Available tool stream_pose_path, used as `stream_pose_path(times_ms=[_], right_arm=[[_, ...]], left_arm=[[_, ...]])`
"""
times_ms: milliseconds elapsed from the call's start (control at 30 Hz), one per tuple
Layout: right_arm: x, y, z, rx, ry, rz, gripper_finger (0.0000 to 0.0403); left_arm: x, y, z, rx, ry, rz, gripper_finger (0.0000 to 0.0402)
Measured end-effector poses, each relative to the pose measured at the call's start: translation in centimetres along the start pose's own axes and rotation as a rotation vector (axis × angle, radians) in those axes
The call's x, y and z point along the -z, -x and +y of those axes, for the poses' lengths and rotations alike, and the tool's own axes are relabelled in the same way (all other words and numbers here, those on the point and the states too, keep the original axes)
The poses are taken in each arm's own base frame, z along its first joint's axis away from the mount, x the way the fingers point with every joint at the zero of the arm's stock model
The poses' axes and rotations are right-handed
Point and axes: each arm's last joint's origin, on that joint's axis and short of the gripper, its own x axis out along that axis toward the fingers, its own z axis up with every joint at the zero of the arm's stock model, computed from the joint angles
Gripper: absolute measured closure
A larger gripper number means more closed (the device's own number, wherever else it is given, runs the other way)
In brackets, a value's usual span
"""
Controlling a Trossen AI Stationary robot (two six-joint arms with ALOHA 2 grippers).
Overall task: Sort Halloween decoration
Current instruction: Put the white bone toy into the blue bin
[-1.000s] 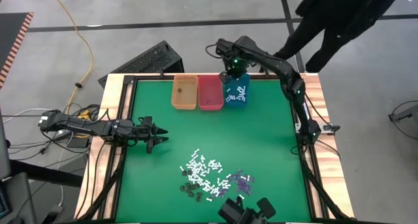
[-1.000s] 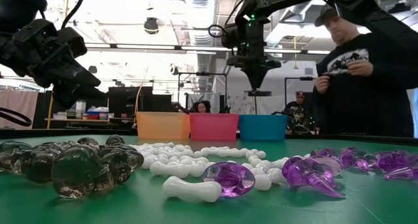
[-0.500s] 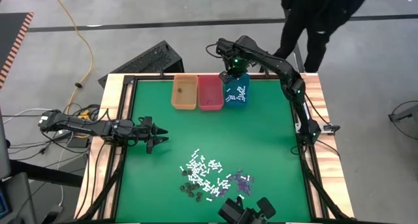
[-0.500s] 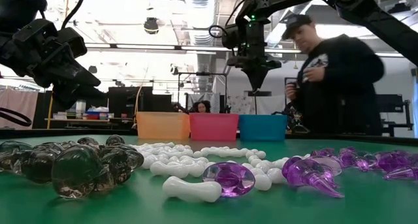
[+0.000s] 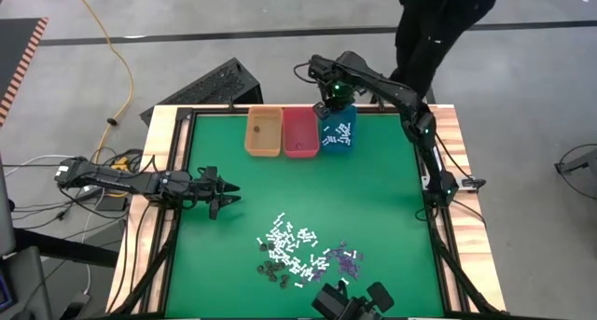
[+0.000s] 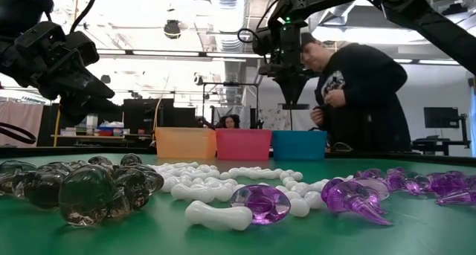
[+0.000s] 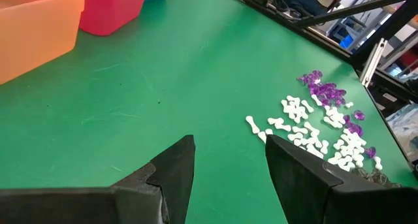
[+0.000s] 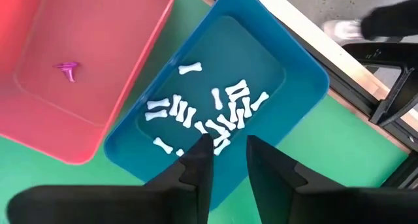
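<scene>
Dark fingers of the right hand (image 8: 222,160) are seen a little apart, with nothing pinched between them, held above the teal bin (image 8: 297,74) at the far edge of the counter (image 5: 373,194). White bone-shaped pieces (image 8: 225,113) are lying inside this bin. One purple piece (image 8: 66,69) is found in the pink bin (image 8: 130,28) just beside it, and the orange bin (image 5: 264,133) is placed next. The left hand (image 7: 225,165) is held spread and empty over the green surface near the left side. The Halloween decoration (image 5: 303,255), white, purple and dark, is scattered near the front edge
</scene>
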Motion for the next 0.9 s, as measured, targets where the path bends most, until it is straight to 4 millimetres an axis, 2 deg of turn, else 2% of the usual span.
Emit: stream_pose_path(times_ms=[633, 767, 900], right_arm=[[0.4, 0.1, 0.9, -0.001, 0.047, 0.006, 0.0275], [1.0, 0.3, 2.6, -0.076, 0.116, 0.028, 0.0275], [2.4, 0.7, 5.5, -0.19, 0.225, 0.062, 0.0275]], left_arm=[[0.0, 0.0, 0.0, 0.0, 0.007, 0.0, 0.0223], [0.0, 0.0, 0.0, 0.0, 0.007, 0.0, 0.0223], [0.0, 0.0, 0.0, 0.002, 0.007, 0.001, 0.0223]])
